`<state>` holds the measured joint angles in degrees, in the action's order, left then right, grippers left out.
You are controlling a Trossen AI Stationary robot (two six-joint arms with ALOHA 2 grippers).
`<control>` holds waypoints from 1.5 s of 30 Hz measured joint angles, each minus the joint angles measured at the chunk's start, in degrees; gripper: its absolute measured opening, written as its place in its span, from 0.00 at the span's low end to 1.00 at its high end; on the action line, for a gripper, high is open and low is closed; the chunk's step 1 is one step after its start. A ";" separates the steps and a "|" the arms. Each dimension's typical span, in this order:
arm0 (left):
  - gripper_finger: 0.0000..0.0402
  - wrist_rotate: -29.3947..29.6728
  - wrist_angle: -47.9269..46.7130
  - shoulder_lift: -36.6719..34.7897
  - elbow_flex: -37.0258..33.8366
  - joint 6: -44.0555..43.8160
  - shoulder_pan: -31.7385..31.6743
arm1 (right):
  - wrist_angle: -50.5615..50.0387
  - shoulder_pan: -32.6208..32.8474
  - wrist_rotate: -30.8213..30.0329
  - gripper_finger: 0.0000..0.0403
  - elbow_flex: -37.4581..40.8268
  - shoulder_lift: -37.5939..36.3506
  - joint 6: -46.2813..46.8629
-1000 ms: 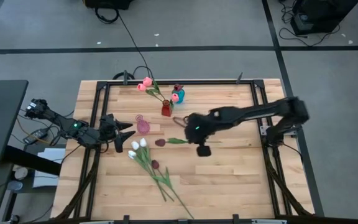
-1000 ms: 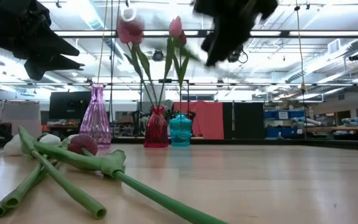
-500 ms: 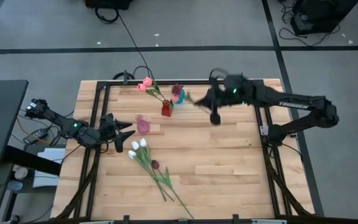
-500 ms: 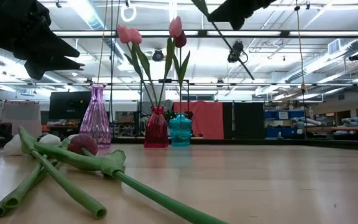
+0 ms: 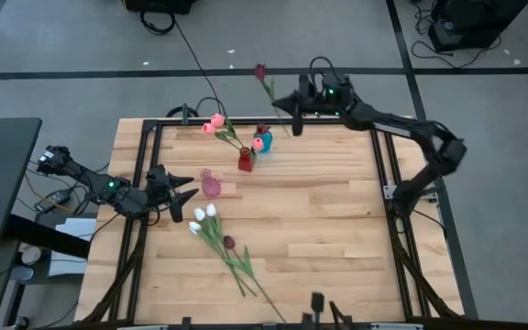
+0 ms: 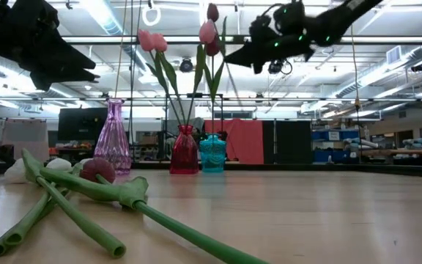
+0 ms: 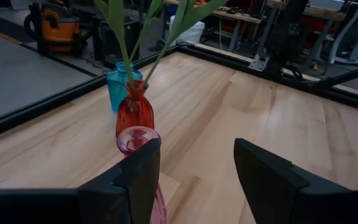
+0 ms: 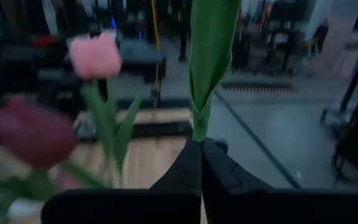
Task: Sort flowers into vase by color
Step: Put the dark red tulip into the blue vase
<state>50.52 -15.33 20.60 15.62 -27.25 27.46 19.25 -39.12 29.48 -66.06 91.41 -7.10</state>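
the maroon tulip hangs in the air past the table's far edge, its thin green stem running from the dark head down to the right gripper, whose fingers are pinched together on the stem around its middle. the long axis leans up and away from the fingertips. the teal vase, squat and ribbed glass, sits just beneath and nearer the table's middle than the fingers, so by my reading the stem's foot must swing over its mouth. beside it stand a red glass vase holding pink tulips and a pink vase. the left gripper, fingers apart, hovers by the pink vase. white tulips lie on the wood close by.
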 joint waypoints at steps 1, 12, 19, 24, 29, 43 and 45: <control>0.53 0.00 0.00 0.01 0.00 -0.01 0.00 | 3.74 -0.51 0.62 0.01 -0.01 1.77 1.14; 0.53 -0.48 0.00 0.02 0.00 -0.15 0.00 | 26.19 -1.96 3.47 0.01 -0.02 13.78 11.93; 0.53 -0.52 0.07 0.02 0.00 -0.19 0.00 | 29.20 -1.31 2.32 0.01 -0.04 14.50 12.50; 0.53 -0.55 0.07 0.02 0.02 -0.19 0.00 | 28.82 -0.70 1.63 0.01 -0.04 14.45 12.06; 0.53 -0.61 0.04 0.00 0.02 -0.21 0.00 | 28.06 0.62 -0.34 0.01 -0.04 14.74 8.86; 0.53 -0.74 -0.18 0.02 0.02 -0.12 0.00 | 24.43 0.73 1.81 0.02 -0.02 16.44 6.95; 0.53 -0.74 -0.24 0.02 0.02 -0.10 0.02 | 22.84 0.64 3.08 0.03 -0.02 16.44 6.12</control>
<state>49.78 -15.57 20.62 15.64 -27.35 27.48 42.09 -38.48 32.55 -66.08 107.85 -0.99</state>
